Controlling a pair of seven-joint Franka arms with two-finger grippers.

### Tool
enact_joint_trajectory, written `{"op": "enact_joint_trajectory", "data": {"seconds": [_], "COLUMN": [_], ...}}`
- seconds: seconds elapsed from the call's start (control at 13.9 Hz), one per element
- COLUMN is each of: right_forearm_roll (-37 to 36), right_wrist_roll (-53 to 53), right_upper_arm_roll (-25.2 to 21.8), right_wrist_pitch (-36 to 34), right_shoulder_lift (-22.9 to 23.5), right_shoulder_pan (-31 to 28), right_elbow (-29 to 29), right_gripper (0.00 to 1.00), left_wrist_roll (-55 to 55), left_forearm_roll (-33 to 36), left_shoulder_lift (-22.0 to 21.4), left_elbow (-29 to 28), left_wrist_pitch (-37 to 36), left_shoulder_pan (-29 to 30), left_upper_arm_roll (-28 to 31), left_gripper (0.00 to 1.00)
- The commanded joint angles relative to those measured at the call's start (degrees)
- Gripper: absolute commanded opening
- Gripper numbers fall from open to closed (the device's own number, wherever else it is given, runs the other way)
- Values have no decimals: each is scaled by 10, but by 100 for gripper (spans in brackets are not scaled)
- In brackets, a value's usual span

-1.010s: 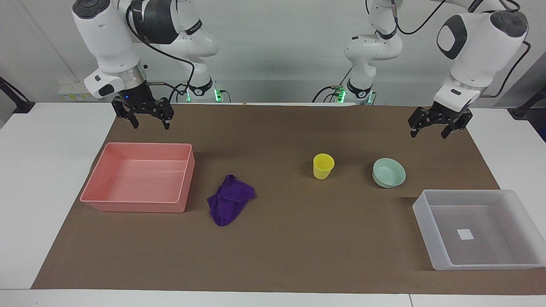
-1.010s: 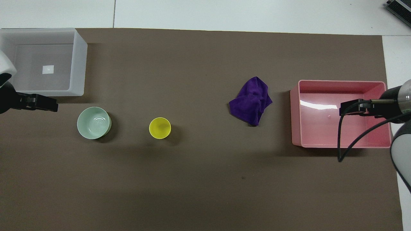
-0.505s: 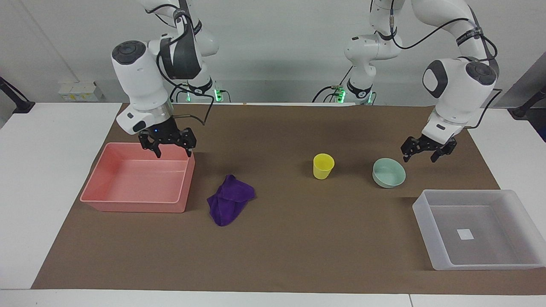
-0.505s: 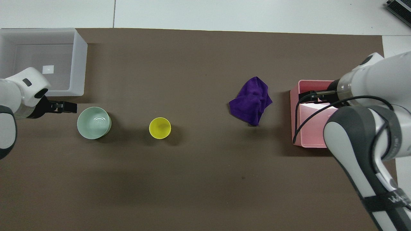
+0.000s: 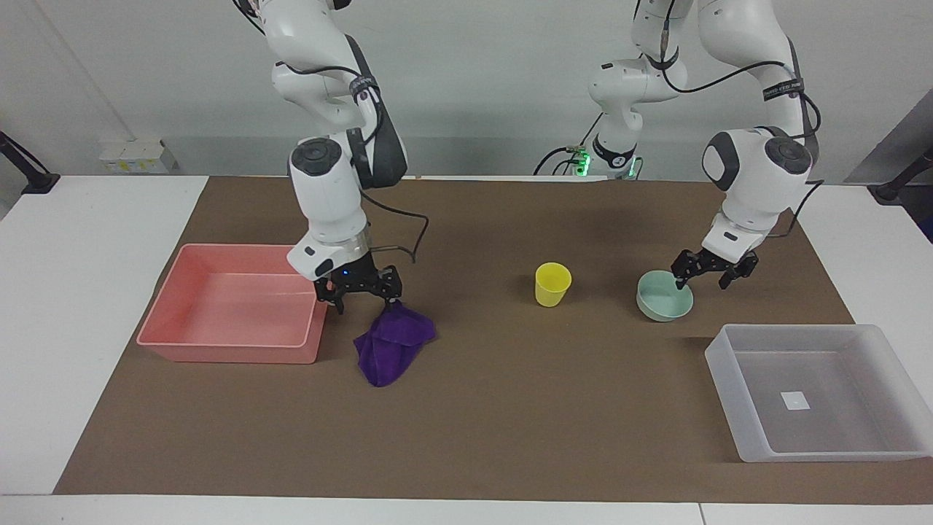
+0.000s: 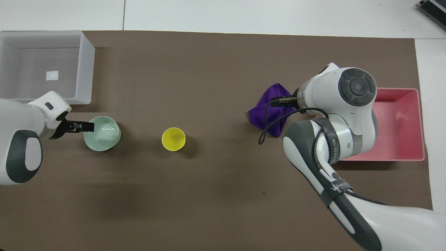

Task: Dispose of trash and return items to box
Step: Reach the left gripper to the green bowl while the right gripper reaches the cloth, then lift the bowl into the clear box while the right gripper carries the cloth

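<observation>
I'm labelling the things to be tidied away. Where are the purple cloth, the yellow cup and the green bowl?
purple cloth (image 5: pixel 390 350): facing view, on its folded middle.
yellow cup (image 5: pixel 552 286): facing view, on its outer wall.
green bowl (image 6: pixel 104 134): overhead view, on its inner floor.

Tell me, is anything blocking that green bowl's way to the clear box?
Nothing visible does. The green bowl and the clear box have only bare brown mat between them; the yellow cup stands beside the bowl, toward the right arm's end.
</observation>
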Motion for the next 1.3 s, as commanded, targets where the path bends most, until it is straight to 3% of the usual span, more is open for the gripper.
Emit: {"op": "enact_joint_trajectory", "data": {"seconds": [0.0, 0.22, 0.29, 0.36, 0.43, 0.65, 0.72, 0.79, 0.87, 1.08, 1.23], "right_forearm_roll": [11, 10, 9, 9, 2, 2, 2, 2, 2, 3, 2], "right_wrist_roll": [24, -2, -12, -15, -21, -29, -30, -27, -20, -12, -12], "right_upper_arm_roll": [-1, -1, -1, -1, -2, -1, -1, -1, -1, -2, -2], "right_wrist_pitch": [47, 65, 98, 126, 123, 125, 128, 124, 123, 115, 91], "right_shoulder_lift": [34, 51, 60, 67, 66, 63, 61, 60, 60, 60, 56], "right_shoulder_pan": [25, 22, 21, 17, 13, 13, 14, 14, 15, 14, 14], "right_elbow": [0, -5, -19, -27, -27, -41, -49, -50, -50, -48, -40], "right_gripper": [100, 100, 100, 100, 100, 100, 87, 23, 0, 0, 0], "left_wrist_roll": [10, 10, 10, 10, 10, 10, 10, 10, 9, 9, 9], "left_forearm_roll": [-28, -57, -75, -77, -77, -78, -78, -79, -79, -80, -80], "left_shoulder_lift": [27, 35, 35, 34, 32, 30, 30, 30, 28, 30, 39], "left_elbow": [-5, -14, -15, -19, -27, -33, -27, -19, -2, 94, 147], "left_wrist_pitch": [39, 46, 45, 43, 43, 42, 36, 25, 4, -107, -139], "left_shoulder_pan": [12, 10, 7, 7, 7, 7, 8, 9, 10, 20, 39], "left_upper_arm_roll": [-7, -7, -7, -7, -7, -7, -7, -7, -7, -5, -5], "left_gripper": [100, 100, 87, 53, 1, 0, 0, 0, 0, 0, 0]}}
